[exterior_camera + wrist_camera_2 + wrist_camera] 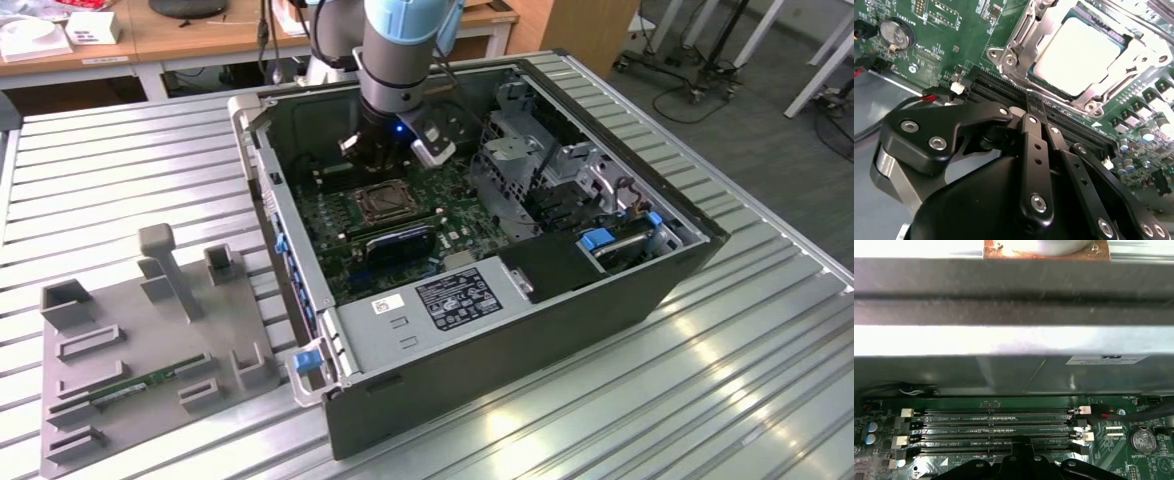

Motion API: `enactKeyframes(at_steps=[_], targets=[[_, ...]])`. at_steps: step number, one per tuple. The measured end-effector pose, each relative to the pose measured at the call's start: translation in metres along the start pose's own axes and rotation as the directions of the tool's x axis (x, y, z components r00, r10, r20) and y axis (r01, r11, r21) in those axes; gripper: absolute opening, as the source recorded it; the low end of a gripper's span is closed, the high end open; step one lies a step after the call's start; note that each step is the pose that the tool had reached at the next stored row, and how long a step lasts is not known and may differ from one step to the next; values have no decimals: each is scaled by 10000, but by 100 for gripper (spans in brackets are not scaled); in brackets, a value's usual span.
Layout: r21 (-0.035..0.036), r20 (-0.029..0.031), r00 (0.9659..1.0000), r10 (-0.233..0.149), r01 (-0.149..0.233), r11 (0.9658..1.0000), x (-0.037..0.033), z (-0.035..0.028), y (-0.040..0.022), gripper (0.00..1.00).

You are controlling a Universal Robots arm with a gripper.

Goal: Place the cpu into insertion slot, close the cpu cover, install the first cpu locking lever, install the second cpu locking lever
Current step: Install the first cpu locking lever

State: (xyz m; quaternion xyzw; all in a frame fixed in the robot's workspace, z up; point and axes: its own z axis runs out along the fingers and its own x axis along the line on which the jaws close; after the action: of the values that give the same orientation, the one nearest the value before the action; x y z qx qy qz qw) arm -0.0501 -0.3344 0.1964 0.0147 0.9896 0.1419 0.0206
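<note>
Your gripper [1035, 107] hangs with fingers together, holding nothing, over the memory slots [994, 432] just beside the socket [1081, 55], where the cpu [1076, 52] sits under the cover [1019, 37]; drifting low risks scraping those slots.

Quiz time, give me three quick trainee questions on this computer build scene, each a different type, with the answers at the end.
1. True or false: the cpu lies in the insertion slot.
2. The end effector is nearest to: A) the memory slots beside the socket, B) the grey fixture tray outside the case, C) the labelled power supply.
3. Fill in: the round coin battery sits on the green ____.

Key: 1 false; 2 A; 3 motherboard.
</note>
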Motion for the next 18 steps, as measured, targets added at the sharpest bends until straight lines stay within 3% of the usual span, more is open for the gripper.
enactKeyframes(at_steps=[4,10,13,14,15,18], targets=[[0,0,10000,0,0,10000,-2,-64,19,11],[0,-1,10000,0,0,10000,-8,-213,62,11],[3,-2,10000,0,0,10000,-10,-252,74,11],[39,1,10000,-3,3,10000,-11,-253,75,11],[177,4,10000,-8,8,9998,-10,-255,75,11],[715,11,10000,-32,31,9974,-10,-256,74,11]])
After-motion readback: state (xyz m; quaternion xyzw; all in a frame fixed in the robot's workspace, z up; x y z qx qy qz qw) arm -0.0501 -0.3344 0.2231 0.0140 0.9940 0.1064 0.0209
